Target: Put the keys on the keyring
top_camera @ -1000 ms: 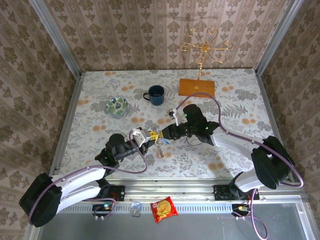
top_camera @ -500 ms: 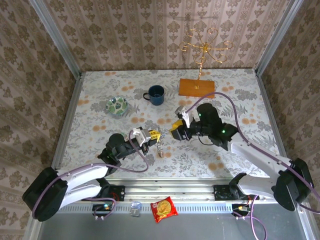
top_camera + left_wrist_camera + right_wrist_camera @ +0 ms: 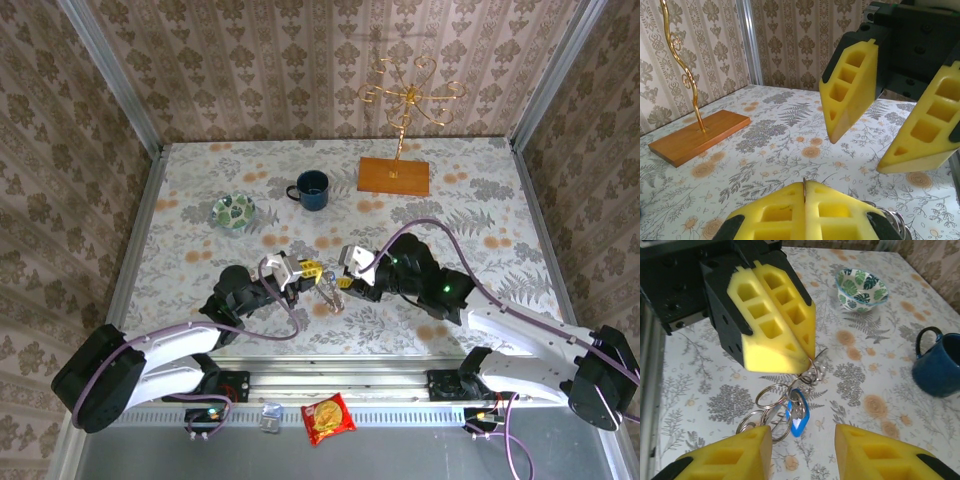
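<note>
Blue key (image 3: 799, 416) hangs in the keyring (image 3: 809, 374) tangle over the 6 o'clock half of the table (image 3: 880, 390). I can't tell if the lowest loops touch down, and I can't pick out a green key. Left pincer (image 3: 802, 352) is clamped on one thin loop at its very tips. Right pincer (image 3: 802, 435) gapes empty at 3 o'clock of the bundle, just beside it. Risks as I see them: the wire slips and the lot drops, the right grabs loops instead of the key, or the pincers bump.

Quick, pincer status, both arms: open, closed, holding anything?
Left pincer: closed, pinching the keyring, with the blue key dangling below.
Right pincer: open, holding nothing.
</note>
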You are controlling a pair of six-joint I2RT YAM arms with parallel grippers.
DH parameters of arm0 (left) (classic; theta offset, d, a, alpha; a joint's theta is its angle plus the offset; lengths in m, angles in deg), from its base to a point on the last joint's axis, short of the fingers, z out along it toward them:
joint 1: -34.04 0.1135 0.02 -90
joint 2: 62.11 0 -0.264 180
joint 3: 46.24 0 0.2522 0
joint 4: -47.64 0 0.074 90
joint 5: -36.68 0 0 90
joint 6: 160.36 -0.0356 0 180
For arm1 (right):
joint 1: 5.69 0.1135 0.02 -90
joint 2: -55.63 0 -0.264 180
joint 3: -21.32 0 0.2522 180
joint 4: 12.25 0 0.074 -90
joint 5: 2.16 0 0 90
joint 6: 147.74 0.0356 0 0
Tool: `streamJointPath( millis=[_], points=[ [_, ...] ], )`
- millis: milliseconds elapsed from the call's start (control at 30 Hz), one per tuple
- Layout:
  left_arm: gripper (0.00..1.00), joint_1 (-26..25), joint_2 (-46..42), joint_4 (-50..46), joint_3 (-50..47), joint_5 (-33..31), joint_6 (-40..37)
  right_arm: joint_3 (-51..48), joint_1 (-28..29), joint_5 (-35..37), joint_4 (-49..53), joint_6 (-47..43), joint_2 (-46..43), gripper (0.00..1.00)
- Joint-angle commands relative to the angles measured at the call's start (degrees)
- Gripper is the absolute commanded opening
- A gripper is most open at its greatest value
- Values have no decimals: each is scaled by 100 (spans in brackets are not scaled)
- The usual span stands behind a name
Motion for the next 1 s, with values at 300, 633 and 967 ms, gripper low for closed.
streamJointPath(
  millis=[300,633,967],
  points=[
    [0,-17,-10,381,121,-112,258,24,289,313,-769,-10,375,38],
    [0,-79,36,434,157,-122,244,95,343,573,-889,37,569,35],
    [0,-90,71,436,197,-104,243,139,363,539,-954,43,639,29]
  ],
)
